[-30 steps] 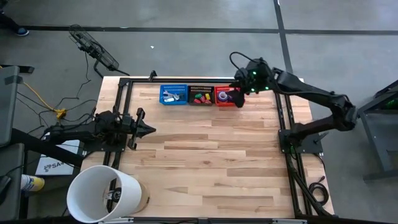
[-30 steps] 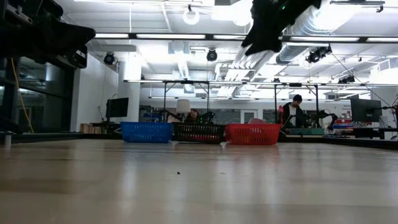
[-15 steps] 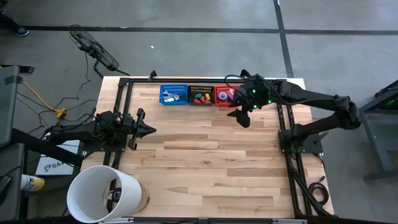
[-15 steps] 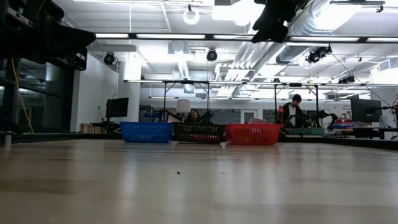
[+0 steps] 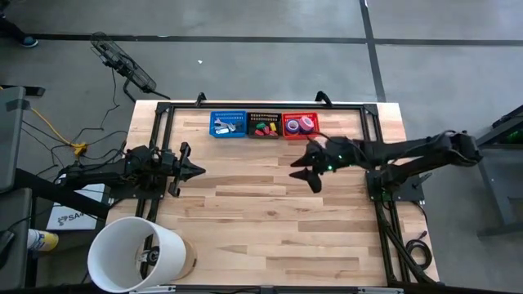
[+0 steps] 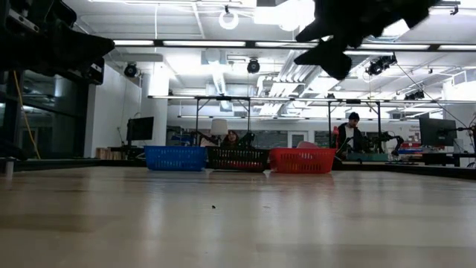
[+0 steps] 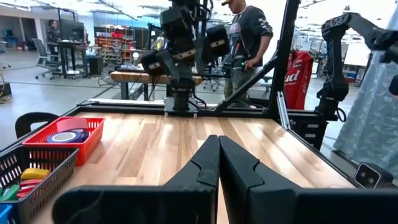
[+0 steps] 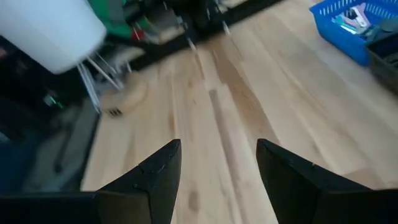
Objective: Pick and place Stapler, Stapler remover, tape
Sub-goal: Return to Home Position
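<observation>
The right gripper [image 5: 304, 173] has drawn back from the red bin [image 5: 299, 114]. A second ago it hung directly over that bin; now it hovers above bare bench [image 5: 261, 220], on the side of the red bin nearer the middle of the bench, with its arm folding back toward its base. Nothing has come away with it. This looks like the retreat to rest after sorting, not the start of another pick. The contents of the bins look unchanged. Tape rolls [image 5: 292, 126] lie inside the red bin; there are two, one of them purple, and both are plain to see from above. The black bin [image 5: 263, 114] touches the red bin on one side and holds the red and green staplers [image 5: 263, 128]. The blue bin [image 5: 228, 113] is next beyond the black bin and holds the grey staple remover [image 5: 225, 126]. No task object is visible loose on the bench, so the job appears to be finished or very nearly so. In the right wrist view, the right gripper's jaws are spread wide, with only bench planks visible between them; they hold and touch nothing. The left gripper [image 5: 196, 170] waits well away from the red bin, far across the bench on the blue bin's side. Its jaws are pressed together, tip to tip, and empty.
</observation>
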### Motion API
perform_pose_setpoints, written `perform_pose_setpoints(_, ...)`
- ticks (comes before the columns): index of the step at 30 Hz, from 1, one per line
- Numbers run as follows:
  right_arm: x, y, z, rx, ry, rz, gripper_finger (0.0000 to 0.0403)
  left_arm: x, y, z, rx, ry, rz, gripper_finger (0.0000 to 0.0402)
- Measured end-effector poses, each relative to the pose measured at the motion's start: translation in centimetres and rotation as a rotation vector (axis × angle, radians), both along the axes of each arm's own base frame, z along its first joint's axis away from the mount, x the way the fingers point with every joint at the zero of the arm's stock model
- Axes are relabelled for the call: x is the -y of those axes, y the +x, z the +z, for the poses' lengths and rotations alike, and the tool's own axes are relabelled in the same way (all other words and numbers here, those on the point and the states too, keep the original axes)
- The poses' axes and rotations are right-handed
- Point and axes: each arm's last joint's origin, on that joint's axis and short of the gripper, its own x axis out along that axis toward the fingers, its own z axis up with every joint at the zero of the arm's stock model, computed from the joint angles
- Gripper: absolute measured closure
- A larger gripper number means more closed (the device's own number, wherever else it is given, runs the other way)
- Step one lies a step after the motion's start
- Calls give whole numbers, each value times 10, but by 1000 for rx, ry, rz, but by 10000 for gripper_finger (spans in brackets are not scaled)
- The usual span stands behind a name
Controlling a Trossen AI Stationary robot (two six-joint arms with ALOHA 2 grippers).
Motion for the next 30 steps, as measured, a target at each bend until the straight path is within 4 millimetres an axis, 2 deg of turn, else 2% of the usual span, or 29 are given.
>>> perform_pose_setpoints(6, -11, -21, -37, 160, 81, -81, 203, 0, 0, -4, -37, -4, 1, 401)
perform_pose_setpoints(13, -14, -61, -66, 247, 167, -176, 203, 0, 1, -7, -72, -7, 3, 401)
perform_pose_setpoints(21, -11, -102, -73, 381, 206, -190, 203, 0, 1, -7, -74, -7, 2, 401)
perform_pose_setpoints(25, -10, -114, -77, 417, 177, -190, 203, 0, 1, -7, -75, -7, 2, 401)
perform_pose_setpoints(30, -9, -123, -80, 382, 136, -201, 203, 0, 1, -7, -75, -7, 2, 401)
